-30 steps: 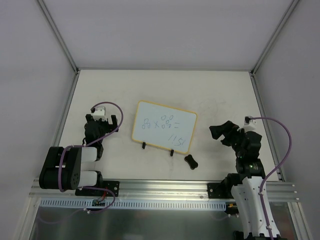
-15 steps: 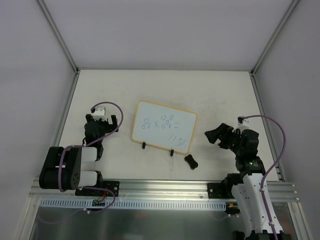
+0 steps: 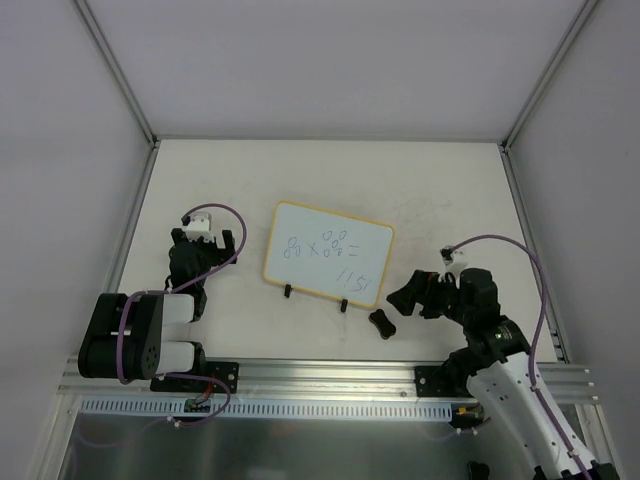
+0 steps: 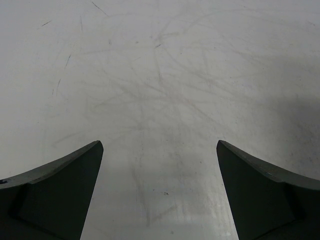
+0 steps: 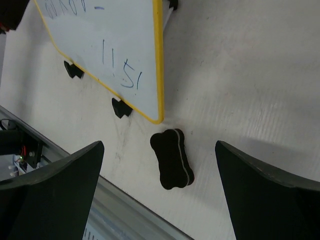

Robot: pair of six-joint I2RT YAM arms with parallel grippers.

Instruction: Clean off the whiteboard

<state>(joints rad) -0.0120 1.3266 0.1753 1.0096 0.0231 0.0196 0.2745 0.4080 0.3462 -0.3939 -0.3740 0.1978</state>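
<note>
The whiteboard [image 3: 328, 252], white with an orange-yellow frame and two black clip feet, lies mid-table with dark handwritten marks on it; its corner shows in the right wrist view [image 5: 125, 55]. The small black bone-shaped eraser [image 3: 382, 324] lies on the table just below the board's right corner, also in the right wrist view [image 5: 172, 158]. My right gripper [image 3: 400, 297] is open, empty, and hovers just right of and above the eraser [image 5: 159, 165]. My left gripper [image 3: 207, 235] is open and empty, left of the board, over bare table [image 4: 159, 150].
A metal rail [image 3: 330, 378] runs along the table's near edge, just below the eraser, and shows in the right wrist view [image 5: 110, 210]. White walls with metal corner posts [image 3: 120, 75] enclose the table on three sides.
My right gripper has moved left and toward the near edge, from beside the board's right side to close by the eraser. The left arm, board and eraser have not moved.
</note>
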